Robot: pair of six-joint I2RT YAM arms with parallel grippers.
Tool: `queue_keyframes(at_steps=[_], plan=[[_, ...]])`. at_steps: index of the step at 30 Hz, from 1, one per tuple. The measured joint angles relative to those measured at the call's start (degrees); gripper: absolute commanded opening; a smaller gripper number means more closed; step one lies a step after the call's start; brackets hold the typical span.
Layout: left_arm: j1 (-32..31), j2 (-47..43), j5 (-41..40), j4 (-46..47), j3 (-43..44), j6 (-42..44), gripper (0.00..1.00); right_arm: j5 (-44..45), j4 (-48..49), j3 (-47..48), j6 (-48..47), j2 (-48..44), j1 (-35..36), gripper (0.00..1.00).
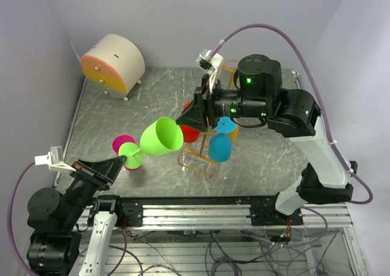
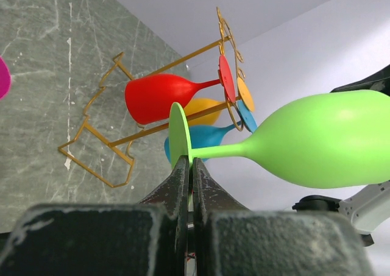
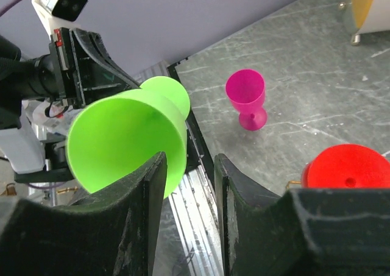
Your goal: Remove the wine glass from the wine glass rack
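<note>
My left gripper (image 1: 120,161) is shut on the round foot of a lime-green wine glass (image 1: 161,137) and holds it in the air, lying sideways, left of the golden wire wine glass rack (image 1: 198,159). In the left wrist view the jaws (image 2: 191,163) pinch the green foot (image 2: 178,133), and the rack (image 2: 97,147) still carries a red glass (image 2: 155,98), a blue glass (image 2: 198,139) and an orange glass (image 2: 205,107). My right gripper (image 1: 194,114) is open and empty by the rack. Its fingers are near the green glass's rim (image 3: 125,139) without gripping it.
A magenta glass (image 1: 122,144) stands on the grey table, also in the right wrist view (image 3: 247,96). A white and orange drum-shaped box (image 1: 113,63) sits at the back left. The red glass (image 3: 350,166) is just right of the right fingers.
</note>
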Motion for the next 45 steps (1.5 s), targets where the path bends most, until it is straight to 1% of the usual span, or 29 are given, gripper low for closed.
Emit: queue_keyframes(at_steps=[7, 17, 20, 21, 22, 25, 26, 27, 28, 30, 31, 35, 36, 39, 42, 45], plan=[[0.00, -0.02, 0.00, 0.04, 0.00, -0.07, 0.07, 1.68, 0.13, 0.00, 0.04, -1.36, 0.00, 0.39], [0.00, -0.02, 0.00, 0.02, 1.16, -0.04, 0.07, 0.83, 0.57, -1.27, 0.04, 0.46, 0.07, 0.40], [0.00, -0.02, 0.00, 0.02, 1.18, -0.04, 0.07, 0.46, 0.98, -1.64, 0.04, 0.85, 0.39, 0.37], [0.00, -0.02, 0.00, 0.02, 1.16, -0.04, 0.07, 0.42, 1.11, -1.66, 0.04, 1.05, 0.68, 0.35], [0.00, -0.02, 0.00, 0.02, 1.16, -0.04, 0.07, 0.39, 1.25, -1.66, 0.02, 1.29, 1.05, 0.30], [0.00, -0.02, 0.00, 0.02, 1.16, -0.04, 0.07, 0.13, 1.51, -1.66, 0.04, 2.08, 2.23, 0.08], [0.00, -0.02, 0.00, 0.00, 1.16, -0.04, 0.07, -0.07, 1.68, -1.66, 0.07, 2.40, 2.51, 0.02], [0.00, -0.02, -0.02, -0.04, 1.18, 0.00, 0.08, -0.24, 1.88, -1.66, 0.02, 2.75, 2.73, 0.00], [0.00, -0.02, -0.24, -0.26, 1.22, 0.17, 0.14, -0.26, 2.03, -1.66, -0.11, 3.04, 2.89, 0.00], [0.00, 0.00, -1.16, -1.31, 1.66, 0.52, 0.28, 0.52, 2.08, -1.64, -0.17, 3.54, 3.06, 0.00], [0.00, 0.02, -1.73, -2.01, 2.12, 0.85, 0.33, 1.18, 2.08, -1.64, -0.13, 3.80, 3.06, 0.00], [0.00, 0.55, -5.07, -6.21, 5.97, 2.67, 0.43, 6.58, 2.49, -0.63, -0.17, 4.98, 3.15, 0.00], [0.00, 0.59, -5.84, -7.15, 6.86, 3.10, 0.45, 8.46, 2.91, -0.09, -0.24, 5.33, 3.17, 0.00], [0.00, 0.59, -8.24, -10.29, 9.25, 3.87, 0.47, 13.33, 5.33, 1.64, -0.81, 6.82, 3.17, 0.00], [0.00, 0.57, -10.14, -13.03, 10.86, 4.44, 0.46, 16.87, 8.39, 4.46, -1.73, 9.73, 3.04, 0.00], [0.00, 0.37, -11.26, -15.10, 11.96, 5.01, 0.45, 19.32, 11.39, 8.61, -2.82, 14.95, 3.06, 0.00]])
